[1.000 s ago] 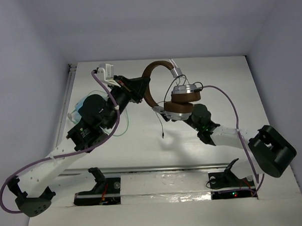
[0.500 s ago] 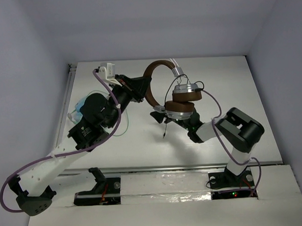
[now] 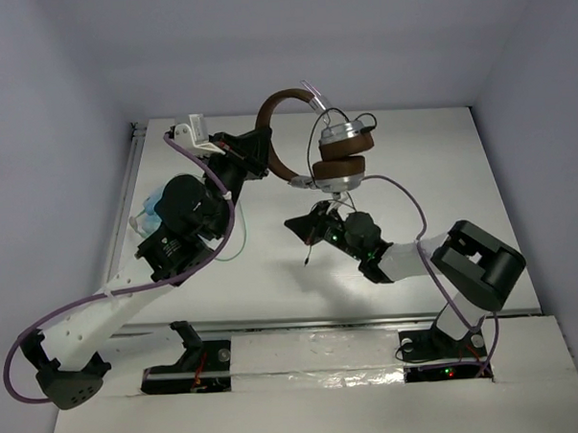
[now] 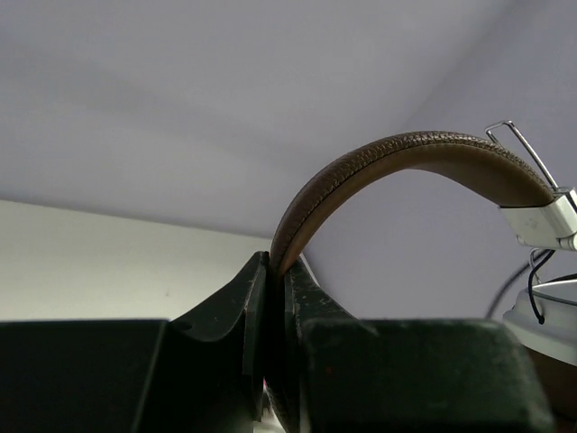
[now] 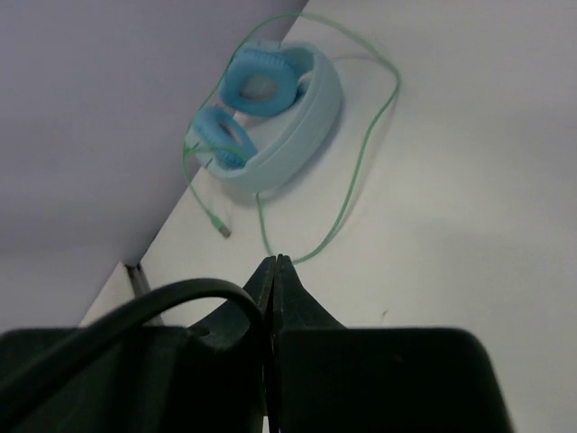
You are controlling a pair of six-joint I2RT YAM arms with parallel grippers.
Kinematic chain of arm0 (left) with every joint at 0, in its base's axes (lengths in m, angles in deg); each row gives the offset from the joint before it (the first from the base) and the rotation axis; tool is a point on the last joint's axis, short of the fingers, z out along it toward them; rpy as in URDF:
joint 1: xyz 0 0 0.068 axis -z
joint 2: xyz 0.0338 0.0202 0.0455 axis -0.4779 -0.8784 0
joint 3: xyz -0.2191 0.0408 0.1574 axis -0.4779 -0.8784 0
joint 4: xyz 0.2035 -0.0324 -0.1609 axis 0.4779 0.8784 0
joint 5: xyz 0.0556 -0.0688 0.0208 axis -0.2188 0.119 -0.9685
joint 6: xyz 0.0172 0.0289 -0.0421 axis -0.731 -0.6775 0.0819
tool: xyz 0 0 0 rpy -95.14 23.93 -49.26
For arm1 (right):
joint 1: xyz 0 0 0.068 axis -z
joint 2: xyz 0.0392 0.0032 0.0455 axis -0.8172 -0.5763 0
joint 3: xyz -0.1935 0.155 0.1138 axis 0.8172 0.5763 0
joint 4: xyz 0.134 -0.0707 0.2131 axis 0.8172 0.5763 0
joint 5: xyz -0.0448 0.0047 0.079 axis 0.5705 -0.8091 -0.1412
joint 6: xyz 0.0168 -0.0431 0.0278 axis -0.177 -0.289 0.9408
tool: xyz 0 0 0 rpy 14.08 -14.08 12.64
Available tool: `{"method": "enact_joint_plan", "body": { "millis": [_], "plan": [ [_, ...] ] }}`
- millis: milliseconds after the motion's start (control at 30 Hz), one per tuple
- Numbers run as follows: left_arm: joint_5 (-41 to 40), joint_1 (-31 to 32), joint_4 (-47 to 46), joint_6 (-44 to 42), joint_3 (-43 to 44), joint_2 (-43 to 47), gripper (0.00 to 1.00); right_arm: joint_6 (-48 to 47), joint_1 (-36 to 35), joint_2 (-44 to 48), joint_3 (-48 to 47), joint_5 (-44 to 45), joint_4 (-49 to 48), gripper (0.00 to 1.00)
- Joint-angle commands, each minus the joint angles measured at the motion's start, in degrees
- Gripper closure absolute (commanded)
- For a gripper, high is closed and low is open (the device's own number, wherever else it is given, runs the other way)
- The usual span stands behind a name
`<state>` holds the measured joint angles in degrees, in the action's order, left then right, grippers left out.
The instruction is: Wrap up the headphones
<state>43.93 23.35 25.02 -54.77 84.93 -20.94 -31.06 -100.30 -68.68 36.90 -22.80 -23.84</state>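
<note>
**user1:** Checking the near side first: the right gripper (image 5: 273,271) stood spread a second ago. Now its black fingers are pressed flat together, and the thin dark cable (image 5: 180,293) runs into the seam between them. Looks like a pinch on it.

**user2:** Yep, so the winding can probably start. The cable's loose tail dangles from those fingers above the white table (image 3: 441,171). Just beyond, the brown-and-silver over-ear headphones (image 3: 339,157) hang in the air, a bit higher and further left than before, with the ear cups close to the right gripper. Farthest back, the left gripper (image 4: 275,271) is clamped on the padded brown headband (image 4: 406,153).
</note>
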Motion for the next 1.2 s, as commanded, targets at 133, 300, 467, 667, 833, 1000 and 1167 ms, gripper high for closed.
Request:
{"method": "enact_joint_plan", "body": {
  "millis": [133, 300, 467, 667, 833, 1000, 1167],
  "plan": [
    [-14.0, -6.3, -14.2, -2.4, 1.3, -4.2, 1.0, 1.9, -15.4, 5.4, -0.4, 16.2, 25.6, 1.0],
    [-20.0, -11.9, -15.9, -7.2, 2.7, -8.6, 1.0, 8.1, -27.4, 8.1, -2.0, 25.0, 43.1, 1.0],
    [-24.0, -13.3, -16.0, -10.0, 2.7, -12.7, 1.0, 15.7, -42.2, 5.8, -12.4, 36.7, 69.5, 1.0],
    [-25.9, -13.3, -15.1, -8.0, -5.6, -12.1, 1.0, 21.4, -52.8, 2.5, -28.1, 47.7, 97.0, 1.0],
    [-24.9, -13.3, -13.9, -1.0, -19.7, -8.9, 1.0, 20.5, -55.7, 6.7, -36.5, 52.2, 106.7, 1.0],
    [-26.0, -7.5, -12.4, 0.1, -27.4, -7.9, 1.0, 11.0, -55.7, 14.5, -38.9, 53.1, 103.9, 1.0],
    [-28.1, -0.8, -9.2, 3.2, -32.4, -7.7, 1.0, 3.5, -51.5, 18.6, -40.4, 52.1, 104.0, 1.0]
  ]
}}
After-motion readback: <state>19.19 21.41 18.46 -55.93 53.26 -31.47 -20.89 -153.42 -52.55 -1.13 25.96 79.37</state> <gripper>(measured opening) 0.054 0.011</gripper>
